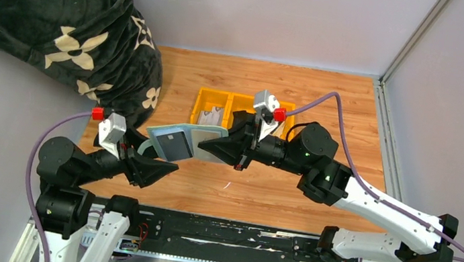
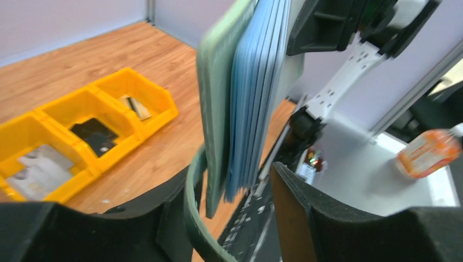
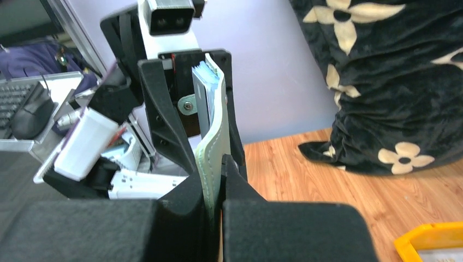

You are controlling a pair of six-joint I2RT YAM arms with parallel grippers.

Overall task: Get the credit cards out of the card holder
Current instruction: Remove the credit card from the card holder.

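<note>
Card holder [image 1: 160,138]: I see it up off the table, held on edge in the air between my two arms, with its blue leaves fanned.
Right gripper [image 3: 218,164]: clamped tight on the green cover.
Left gripper [image 2: 235,185]: jaws apart on either side of the holder's lower edge, not pinching it.
Cards: grey cards [image 2: 35,169] and a black card [image 2: 94,135] lie in separate compartments.
Yellow tray [image 1: 201,94]: on the wooden table [image 1: 334,104], behind the holder.

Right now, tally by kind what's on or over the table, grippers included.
Sage-green folding card holder: 1
Yellow plastic three-compartment tray: 1
Black flower-print plush bundle: 1
Black two-finger grippers: 2, left gripper and right gripper
Total: 5
</note>
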